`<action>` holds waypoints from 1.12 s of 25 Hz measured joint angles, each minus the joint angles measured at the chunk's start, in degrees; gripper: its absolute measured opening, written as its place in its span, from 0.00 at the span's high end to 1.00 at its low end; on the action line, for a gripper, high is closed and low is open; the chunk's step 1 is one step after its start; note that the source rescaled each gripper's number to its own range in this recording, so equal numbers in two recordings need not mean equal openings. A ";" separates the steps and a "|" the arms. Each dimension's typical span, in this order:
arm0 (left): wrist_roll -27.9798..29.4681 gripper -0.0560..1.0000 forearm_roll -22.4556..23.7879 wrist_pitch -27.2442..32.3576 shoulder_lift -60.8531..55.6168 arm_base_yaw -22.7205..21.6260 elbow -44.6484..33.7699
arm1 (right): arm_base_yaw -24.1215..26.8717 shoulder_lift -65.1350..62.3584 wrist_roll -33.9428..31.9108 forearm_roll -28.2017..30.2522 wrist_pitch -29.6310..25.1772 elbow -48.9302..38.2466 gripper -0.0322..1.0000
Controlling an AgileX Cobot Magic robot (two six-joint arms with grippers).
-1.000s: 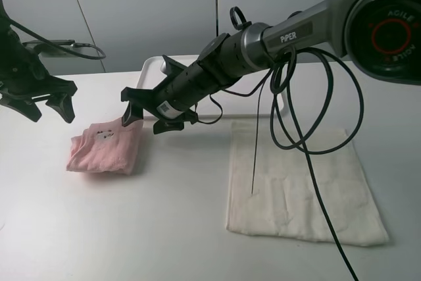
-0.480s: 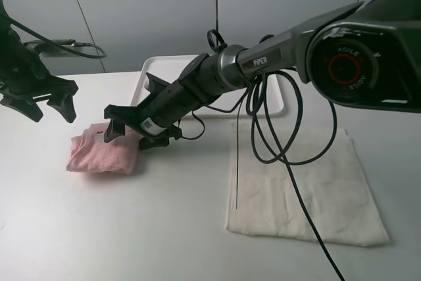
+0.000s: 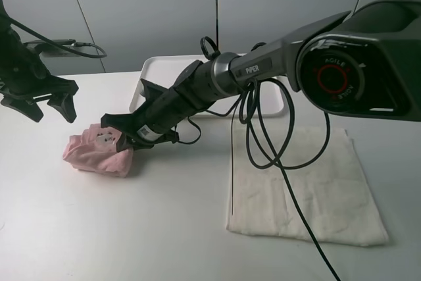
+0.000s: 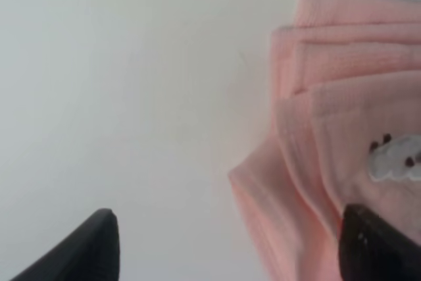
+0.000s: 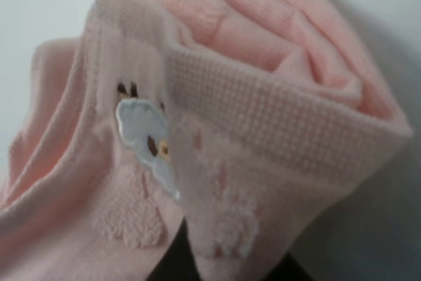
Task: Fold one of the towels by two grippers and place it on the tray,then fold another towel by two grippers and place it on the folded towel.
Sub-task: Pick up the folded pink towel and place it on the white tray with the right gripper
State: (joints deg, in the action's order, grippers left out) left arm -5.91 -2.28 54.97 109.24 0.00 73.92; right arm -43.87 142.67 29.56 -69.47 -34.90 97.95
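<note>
A folded pink towel (image 3: 89, 154) with a small white patch lies bunched on the white table at the left. My right gripper (image 3: 122, 137) reaches across from the right and is shut on the towel's near right edge, which is raised and crumpled. The right wrist view is filled with the pink towel (image 5: 263, 129). My left gripper (image 3: 49, 111) hangs open and empty above the table, just behind and left of the towel. In the left wrist view the pink towel (image 4: 342, 97) lies at the right, mostly above and beyond the right fingertip. A cream towel (image 3: 309, 189) lies flat and unfolded at the right.
A white tray (image 3: 146, 70) stands at the back middle of the table, behind the right arm, with nothing seen on it. Black cables (image 3: 263, 143) hang from the right arm over the cream towel's left part.
My right gripper moved down and left onto the pink towel and closed on its edge. The towel bunched up and shifted slightly left. The left arm stayed still.
</note>
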 joint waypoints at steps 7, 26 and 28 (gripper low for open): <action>-1.58 0.12 -1.93 0.32 0.00 0.00 0.00 | 0.28 -2.59 0.92 5.66 -2.64 3.00 0.88; -1.80 0.12 -2.36 1.38 0.11 0.00 0.00 | 24.81 -3.94 -8.80 13.55 -5.48 10.79 0.88; -1.80 0.12 -2.36 1.50 0.47 0.00 0.00 | 25.24 -3.09 -9.02 14.27 -5.27 10.79 0.88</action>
State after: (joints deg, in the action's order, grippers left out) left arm -7.71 -4.64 56.47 109.70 0.00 73.92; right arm -18.64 139.58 20.54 -55.20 -40.17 108.74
